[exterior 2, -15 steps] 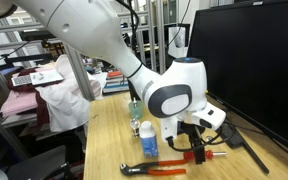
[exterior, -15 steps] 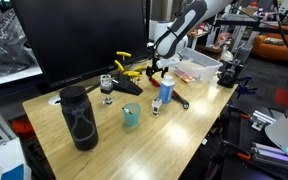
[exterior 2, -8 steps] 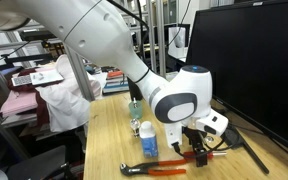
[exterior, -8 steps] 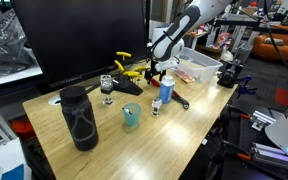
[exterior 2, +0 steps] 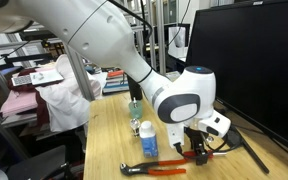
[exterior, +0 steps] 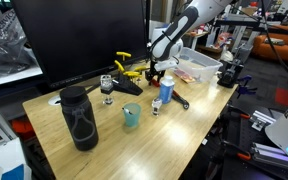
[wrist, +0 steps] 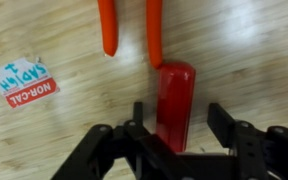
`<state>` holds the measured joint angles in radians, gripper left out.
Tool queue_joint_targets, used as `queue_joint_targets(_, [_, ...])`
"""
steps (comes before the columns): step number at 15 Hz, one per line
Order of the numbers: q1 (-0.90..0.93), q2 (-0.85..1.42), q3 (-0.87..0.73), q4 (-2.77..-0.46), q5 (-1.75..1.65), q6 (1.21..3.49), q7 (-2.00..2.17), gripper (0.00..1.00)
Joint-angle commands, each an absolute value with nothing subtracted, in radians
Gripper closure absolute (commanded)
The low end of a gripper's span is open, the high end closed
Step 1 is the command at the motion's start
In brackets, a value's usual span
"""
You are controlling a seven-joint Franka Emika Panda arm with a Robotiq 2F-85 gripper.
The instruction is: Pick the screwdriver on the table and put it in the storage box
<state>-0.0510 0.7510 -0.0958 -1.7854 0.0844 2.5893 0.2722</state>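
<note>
The claw (wrist: pixel 177 110) hangs low over the worktop (wrist: pixel 254 60) with its jaws wide. In the wrist view the screwdriver (wrist: pixel 174 95) lies flat on the wood between the two fingers. Its red handle is closer to one finger than to the other, and nothing is clamping it. Whether the closer finger touches the handle I cannot tell. Just beyond the end of the handle lie two orange pliers handles (wrist: pixel 152 30), side by side. A small sticker (wrist: pixel 24 80) is on the wood to one side.

In an exterior view the claw (exterior: pixel 156 70) is over the far part of the worktop (exterior: pixel 184 125), just behind the blue bottle (exterior: pixel 167 90) and beside the yellow tools (exterior: pixel 129 68). The box (exterior: pixel 206 62) stands at the far corner of the worktop, near the claw but apart from it, so the screwdriver is outside the box. A black tool (exterior: pixel 124 87) and a glass (exterior: pixel 107 88) are along the edge in front of the monitor (exterior: pixel 79 40). A teal cup (exterior: pixel 131 115) is about in the middle, and a black bottle (exterior: pixel 79 118) stands toward the near corner.

In an exterior view the claw (exterior 2: pixel 199 150) is right above the wood, with the pliers (exterior 2: pixel 149 168) close by it.
</note>
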Motion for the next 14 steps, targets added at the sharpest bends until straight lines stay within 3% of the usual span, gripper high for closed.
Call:
queue_joint_targets(1, [-0.081,0.761,-0.063,-1.758,0.123,2.554,0.224,0.62])
queue_joint_targets(6, [-0.085,0.748,-0.063,-1.761,0.120,2.546,0.206,0.93])
queue_joint_targets(14, [-0.085,0.619,-0.042,-1.886,0.121,2.607,0.148,0.92])
